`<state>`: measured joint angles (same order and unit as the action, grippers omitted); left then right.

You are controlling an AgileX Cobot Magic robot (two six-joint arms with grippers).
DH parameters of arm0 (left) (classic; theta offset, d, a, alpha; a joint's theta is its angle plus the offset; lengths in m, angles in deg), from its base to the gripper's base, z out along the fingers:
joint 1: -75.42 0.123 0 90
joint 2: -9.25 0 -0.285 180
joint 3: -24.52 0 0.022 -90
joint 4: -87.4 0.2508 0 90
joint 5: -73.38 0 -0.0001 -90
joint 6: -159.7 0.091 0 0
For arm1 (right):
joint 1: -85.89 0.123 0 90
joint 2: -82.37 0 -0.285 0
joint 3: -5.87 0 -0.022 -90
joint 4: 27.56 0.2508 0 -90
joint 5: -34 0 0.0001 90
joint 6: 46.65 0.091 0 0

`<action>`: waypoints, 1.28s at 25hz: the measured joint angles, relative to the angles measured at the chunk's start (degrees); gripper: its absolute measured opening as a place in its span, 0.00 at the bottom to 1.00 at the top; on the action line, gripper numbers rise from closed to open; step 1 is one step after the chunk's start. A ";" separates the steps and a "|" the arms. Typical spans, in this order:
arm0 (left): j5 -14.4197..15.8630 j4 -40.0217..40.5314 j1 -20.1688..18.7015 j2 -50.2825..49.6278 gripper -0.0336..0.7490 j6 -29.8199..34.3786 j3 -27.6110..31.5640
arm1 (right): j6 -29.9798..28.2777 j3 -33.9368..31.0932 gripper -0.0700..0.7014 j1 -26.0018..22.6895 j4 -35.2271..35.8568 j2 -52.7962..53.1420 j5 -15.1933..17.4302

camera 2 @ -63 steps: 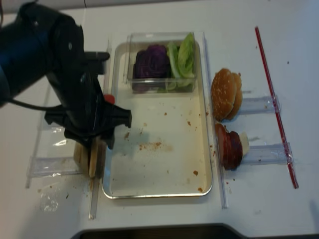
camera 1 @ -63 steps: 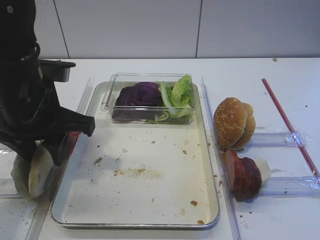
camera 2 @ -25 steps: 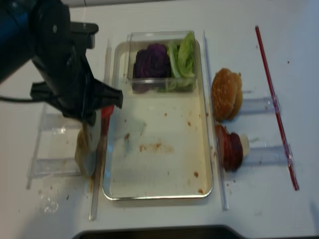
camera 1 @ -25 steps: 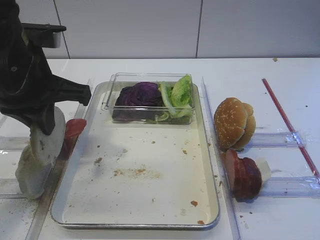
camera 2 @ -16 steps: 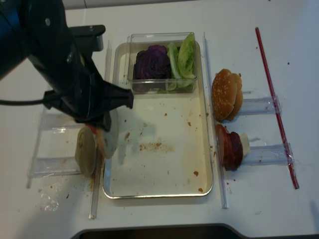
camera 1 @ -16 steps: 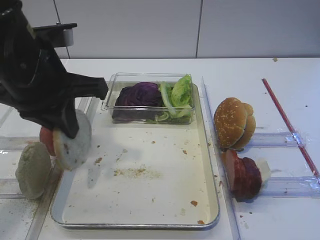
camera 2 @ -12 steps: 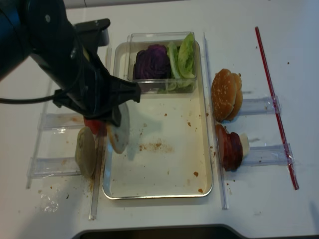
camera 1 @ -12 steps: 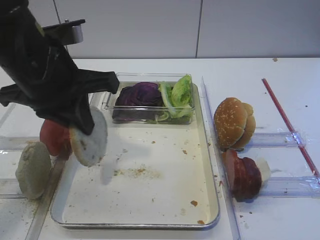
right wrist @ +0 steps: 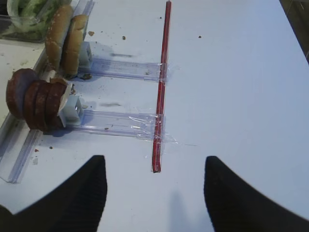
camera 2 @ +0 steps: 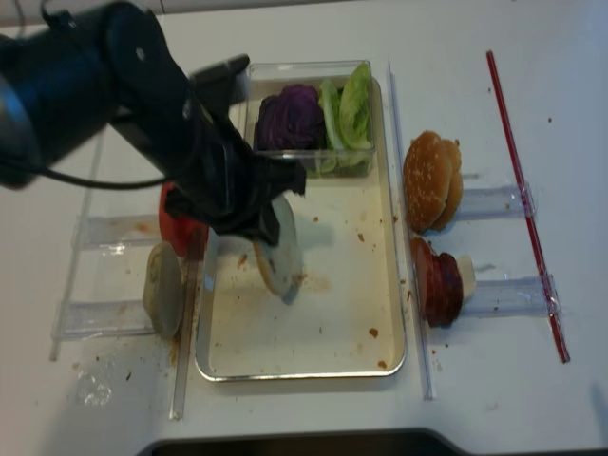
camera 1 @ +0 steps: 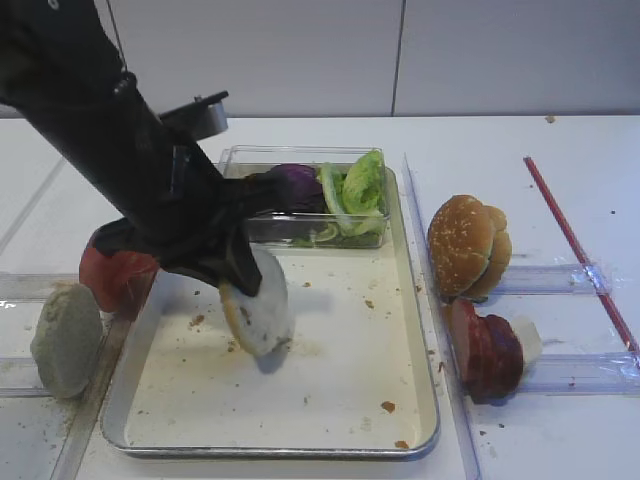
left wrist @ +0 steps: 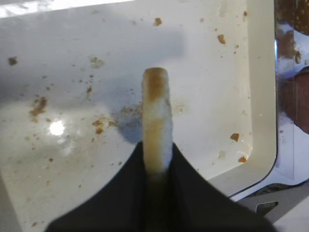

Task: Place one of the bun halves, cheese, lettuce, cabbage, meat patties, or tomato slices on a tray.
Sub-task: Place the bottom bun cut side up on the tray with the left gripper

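Bun half (camera 1: 257, 312), pale and flat, hung on edge over the tray (camera 1: 300, 420), pinched at its upper rim by the left gripper (camera 1: 243, 283), whose jaws were closed on it. Its lower edge sat at or just above the tray's cream floor near a patch of crumbs; contact could not be told. The left wrist view showed the bun half (left wrist: 156, 121) edge-on, a thin pale strip with a browned rim, standing out of the dark jaws above the crumb-speckled tray (left wrist: 260, 96).

Left of the tray, a thicker greyish bun piece (camera 1: 66, 340) stood on the white surface (camera 1: 570, 420), with the tomato slices (camera 1: 117, 275) just behind it. On the right, the meat patties (camera 1: 485, 350) stood on edge beside the tray, and a sesame bun (camera 1: 467, 245) stood beyond them. A red stick (camera 1: 580, 250) lay farther right.

At the tray's far end, a clear box (camera 1: 300, 228) held the cabbage (camera 2: 293, 116) and the lettuce (camera 1: 358, 190).

The right gripper (right wrist: 152, 186) hung apart over bare surface, its jaws spread wide and holding nothing.
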<state>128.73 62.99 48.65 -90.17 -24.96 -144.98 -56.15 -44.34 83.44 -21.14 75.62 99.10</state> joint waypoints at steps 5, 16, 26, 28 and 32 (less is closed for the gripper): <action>-6.82 -9.80 0.00 -3.41 0.11 8.48 1.73 | 0.00 0.00 0.71 0.00 0.00 0.00 0.00; -9.76 -12.84 0.10 -7.35 0.11 10.16 1.73 | 0.00 0.00 0.71 0.00 0.00 0.00 0.00; -9.52 -13.92 0.10 -8.03 0.11 9.94 1.73 | 0.00 0.00 0.71 0.00 0.00 0.00 0.00; -9.41 -13.92 0.10 -8.03 0.11 9.72 1.73 | 0.00 0.00 0.71 0.00 0.00 0.00 0.00; -9.08 -13.92 0.10 -8.03 0.11 9.34 1.73 | 0.00 0.00 0.71 0.00 0.00 0.00 0.00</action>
<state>119.65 49.07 48.75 -98.20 -15.62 -143.25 -56.15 -44.34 83.44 -21.14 75.62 99.10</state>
